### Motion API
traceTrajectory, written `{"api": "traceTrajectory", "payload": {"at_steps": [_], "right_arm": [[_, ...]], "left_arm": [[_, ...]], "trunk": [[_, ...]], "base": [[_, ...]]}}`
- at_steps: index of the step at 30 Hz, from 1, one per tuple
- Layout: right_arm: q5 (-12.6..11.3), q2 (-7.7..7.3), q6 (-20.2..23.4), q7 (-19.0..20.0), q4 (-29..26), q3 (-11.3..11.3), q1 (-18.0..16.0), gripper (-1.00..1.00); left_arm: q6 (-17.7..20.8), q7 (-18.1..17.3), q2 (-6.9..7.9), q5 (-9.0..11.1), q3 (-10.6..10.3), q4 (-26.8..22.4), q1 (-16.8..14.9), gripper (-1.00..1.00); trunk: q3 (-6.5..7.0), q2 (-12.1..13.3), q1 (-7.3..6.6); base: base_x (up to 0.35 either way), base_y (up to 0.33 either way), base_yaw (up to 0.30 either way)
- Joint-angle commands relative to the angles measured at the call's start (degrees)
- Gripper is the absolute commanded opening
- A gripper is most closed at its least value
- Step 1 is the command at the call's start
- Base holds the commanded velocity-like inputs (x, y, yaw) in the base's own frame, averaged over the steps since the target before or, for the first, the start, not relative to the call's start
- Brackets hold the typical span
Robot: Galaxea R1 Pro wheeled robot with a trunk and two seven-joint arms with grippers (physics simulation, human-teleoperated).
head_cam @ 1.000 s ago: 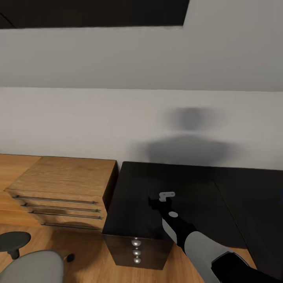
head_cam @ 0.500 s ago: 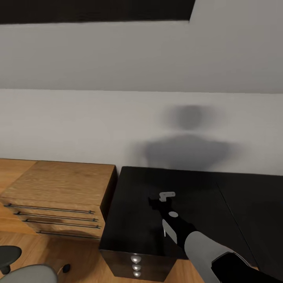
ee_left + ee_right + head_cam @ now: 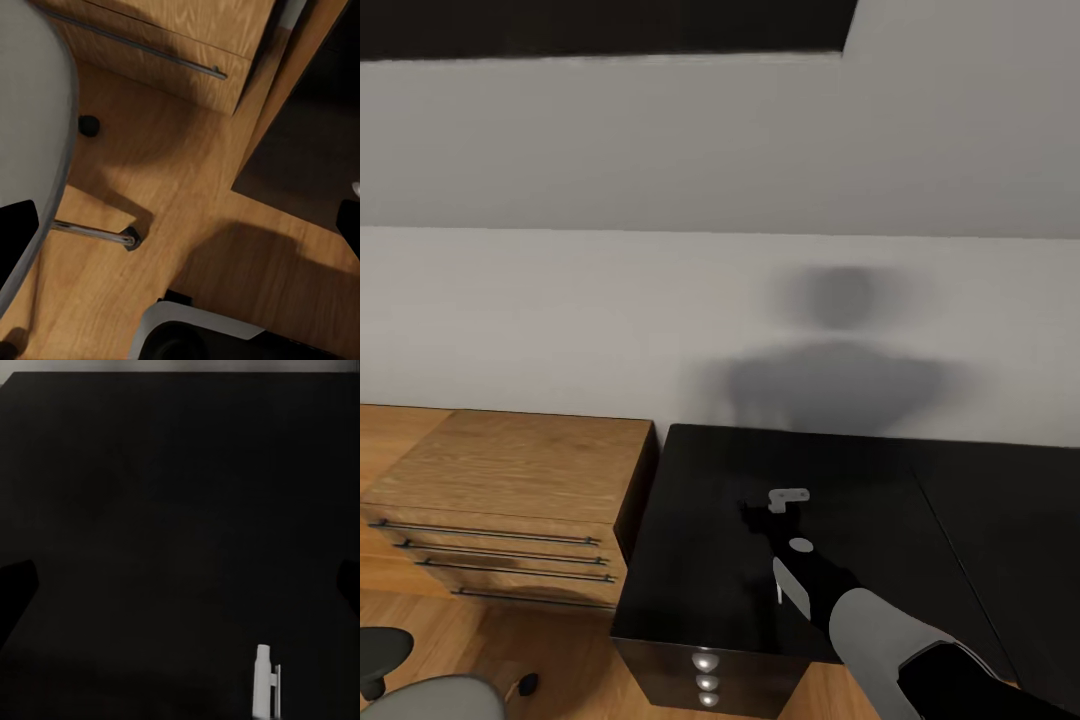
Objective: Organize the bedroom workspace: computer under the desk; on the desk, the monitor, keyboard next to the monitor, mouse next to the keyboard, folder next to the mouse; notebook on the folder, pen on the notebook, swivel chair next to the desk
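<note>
A plain white wall backs the glossy black desk (image 3: 860, 480). Above it hovers the right gripper (image 3: 760, 515), jaw state indiscernible; a wooden chest of drawers (image 3: 510, 480) stands leftward.

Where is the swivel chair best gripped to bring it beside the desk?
Probably the black armrest: a thin pad standing clear of the grey seat, pinchable across its edge. Come from above with the left gripper, since the chair sits low on the robot's left.
</note>
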Motion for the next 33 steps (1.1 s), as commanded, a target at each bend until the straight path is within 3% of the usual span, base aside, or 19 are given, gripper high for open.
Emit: {"api": "traceTrajectory", "payload": {"at_steps": [1, 8, 19, 26, 30, 33], "right_arm": [[-0.6, 0.00, -0.2, -0.6, 0.1, 0.5, -0.1, 1.00], [-0.6, 0.00, 0.9, -1.8, 0.1, 0.4, -0.1, 1.00], [-1.2, 0.00, 5.9, -2.8, -0.1, 0.4, -0.1, 1.00], [-1.8, 0.00, 6.6, -2.9, -0.1, 0.4, -0.1, 1.00], [-1.8, 0.00, 6.7, -3.0, -0.1, 0.5, -0.1, 1.00], [-1.9, 0.00, 6.8, -3.3, -0.1, 0.5, -0.1, 1.00]], "left_arm": [[-0.1, -0.5, -0.01, 0.3, 0.4, 0.0, 0.0, 1.00], [1.7, -0.2, -0.03, 0.4, 0.4, 0.0, -0.1, 1.00], [4.1, -0.4, 0.27, 0.4, 0.4, -0.7, -0.1, 1.00], [5.2, -0.4, 0.38, 0.4, 0.4, -5.4, -0.1, 1.00], [9.4, -0.4, 0.43, 0.3, 0.4, -8.8, -0.1, 1.00], [16.4, -0.4, 0.43, 0.3, 0.4, -13.6, 0.0, 1.00]], "trunk": [[-0.11, -0.1, 0.03], [-0.11, -0.1, 0.03], [-2.09, -4.5, 2.45], [-3.34, -7.3, 3.98], [-4.06, -8.9, 4.86], [-4.60, -10.1, 5.52]], "base": [[0.001, 0.000, 0.000], [0.000, 0.000, 0.000], [0.000, 0.000, 0.000], [0.000, 0.000, 0.000], [0.000, 0.000, 0.000], [0.000, 0.000, 0.000]]}}
